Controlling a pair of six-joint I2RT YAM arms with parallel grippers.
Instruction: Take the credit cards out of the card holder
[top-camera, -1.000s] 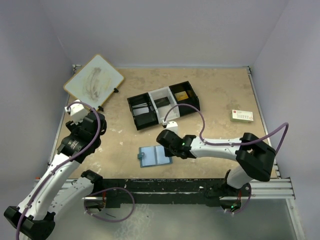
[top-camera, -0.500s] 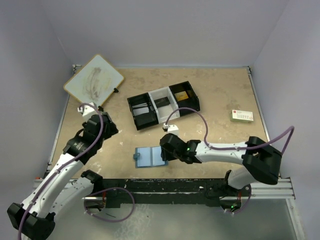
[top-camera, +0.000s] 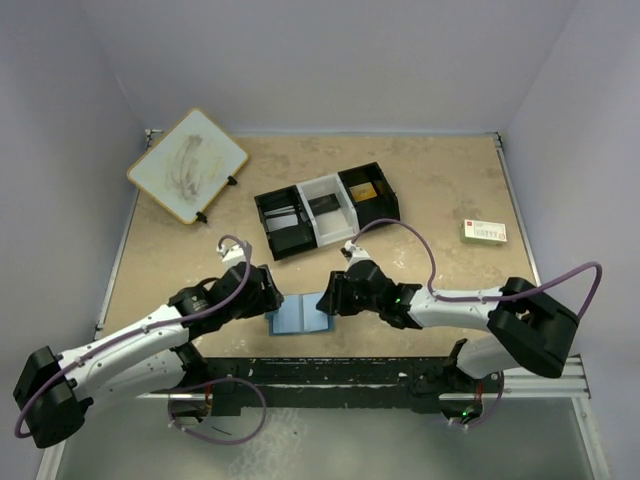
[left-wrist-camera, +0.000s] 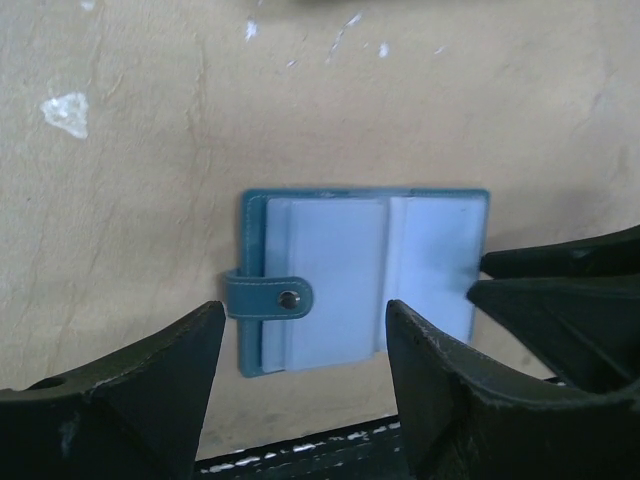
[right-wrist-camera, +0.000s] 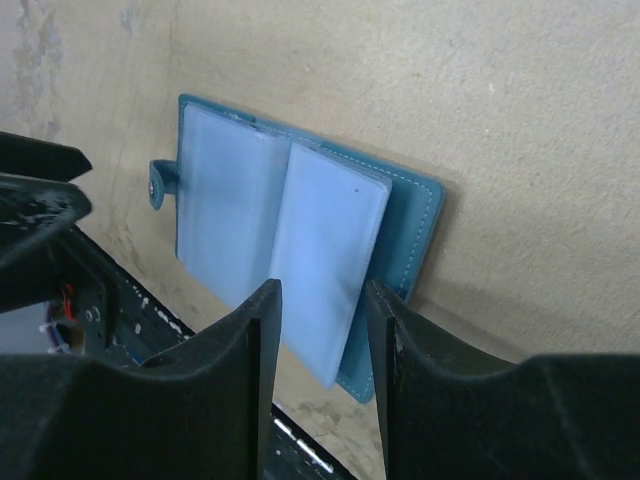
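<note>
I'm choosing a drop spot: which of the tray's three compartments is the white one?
The middle compartment; the left compartment and the right compartment flanking it are both black.

Your bench is a mottled tan surface with pale scuffs. By its near edge, about midway along, the blue card holder lies open, pale pockets up. Nearer the middle sits a black-and-white three-compartment tray, set at a slant. A wood-rimmed white board covers the far left corner. Close to the right edge lies a small white box with green and red print.
</note>
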